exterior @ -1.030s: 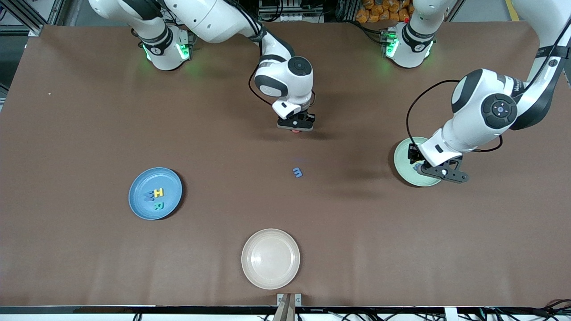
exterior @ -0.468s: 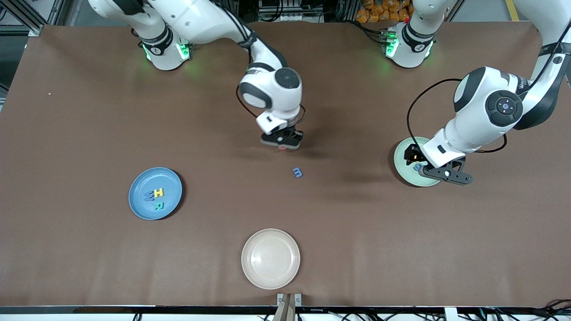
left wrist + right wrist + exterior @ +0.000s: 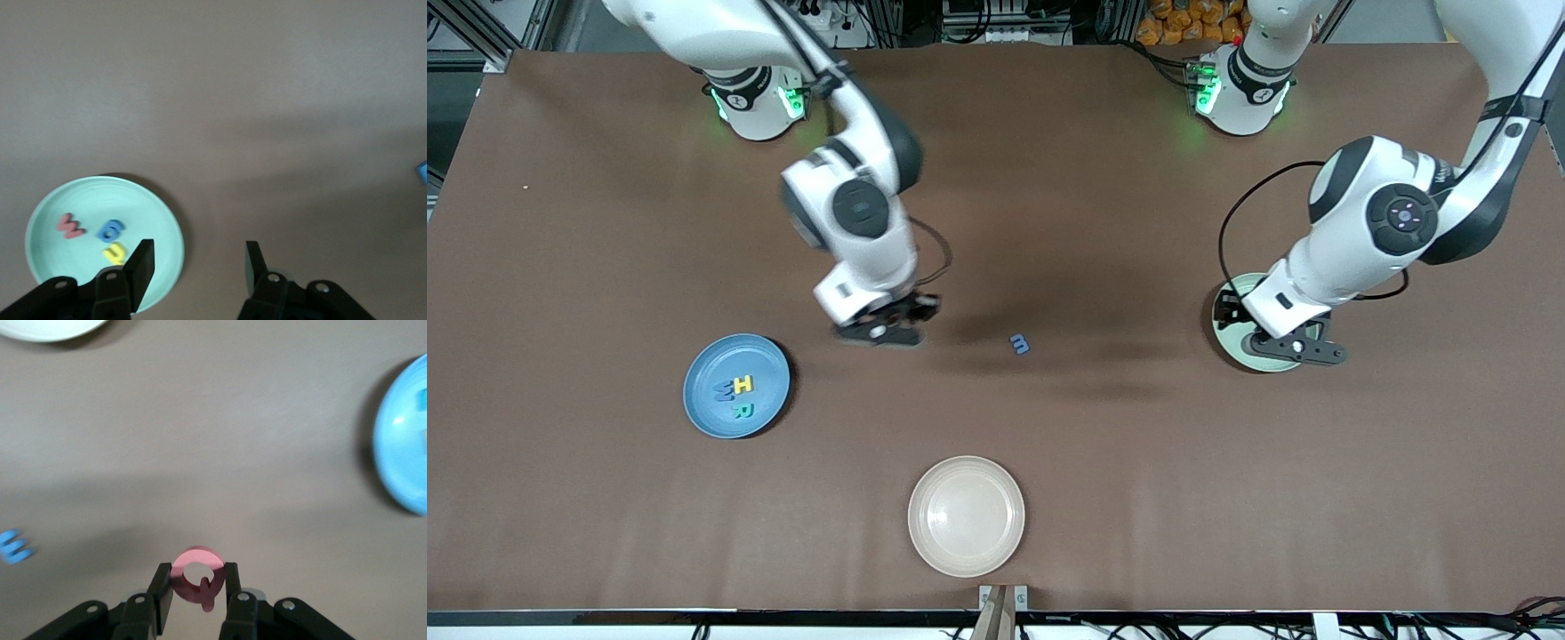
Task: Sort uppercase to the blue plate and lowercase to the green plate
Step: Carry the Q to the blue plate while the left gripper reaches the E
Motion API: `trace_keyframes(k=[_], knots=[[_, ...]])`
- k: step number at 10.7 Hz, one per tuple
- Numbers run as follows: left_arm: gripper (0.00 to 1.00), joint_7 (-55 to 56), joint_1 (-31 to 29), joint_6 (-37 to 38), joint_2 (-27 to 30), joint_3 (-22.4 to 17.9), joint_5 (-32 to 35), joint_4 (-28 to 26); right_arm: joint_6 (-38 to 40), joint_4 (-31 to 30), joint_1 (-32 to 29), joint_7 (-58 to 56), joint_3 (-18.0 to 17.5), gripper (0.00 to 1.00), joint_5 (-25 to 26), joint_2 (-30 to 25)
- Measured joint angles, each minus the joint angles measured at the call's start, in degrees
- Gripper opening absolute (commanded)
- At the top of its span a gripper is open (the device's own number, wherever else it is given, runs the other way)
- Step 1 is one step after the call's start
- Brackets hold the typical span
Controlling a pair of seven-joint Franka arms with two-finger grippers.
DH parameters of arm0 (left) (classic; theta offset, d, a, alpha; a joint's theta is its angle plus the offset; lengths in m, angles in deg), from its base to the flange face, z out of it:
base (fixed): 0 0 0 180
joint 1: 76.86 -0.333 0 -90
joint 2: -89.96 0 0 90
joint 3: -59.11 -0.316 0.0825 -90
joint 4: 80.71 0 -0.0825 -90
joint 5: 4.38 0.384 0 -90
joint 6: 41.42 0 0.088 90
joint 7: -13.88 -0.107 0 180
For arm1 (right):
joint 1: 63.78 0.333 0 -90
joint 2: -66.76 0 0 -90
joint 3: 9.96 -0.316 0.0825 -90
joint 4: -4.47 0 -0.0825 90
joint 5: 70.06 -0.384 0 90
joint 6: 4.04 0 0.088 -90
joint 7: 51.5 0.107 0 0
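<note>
Front view, round mid-blue plate: toward the right arm's end of the brown table; holds yellow H, teal R, blue M.
Right pincer: over bare table, clamped on red foam Q.
Small blue foam m: on bare table, mid-table.
Round cream plate: nearest the front camera.
Round mint-green plate: toward the left arm's end; holds red w, blue g, yellow h.
Left pincer: jaws apart, empty, over that plate's edge.

The left arm's wrist covers much of the green plate in the front view; the blue plate runs off the right wrist view's edge, letters perhaps cropped.
</note>
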Motion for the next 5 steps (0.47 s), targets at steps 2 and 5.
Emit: trace_keyframes(k=[2, 5], knots=[[0.65, 5.85, 2.87, 0.0, -2.44, -0.15, 0.0, 1.46, 1.64, -0.26, -6.09, -7.29, 0.16, 0.0, -0.1, -0.11], [0.66, 16.4, 13.04, -0.15, -5.91, -4.38, 0.0, 4.88, 2.0, -1.76, -10.04, -14.1, 3.72, 0.0, -0.13, 0.03]])
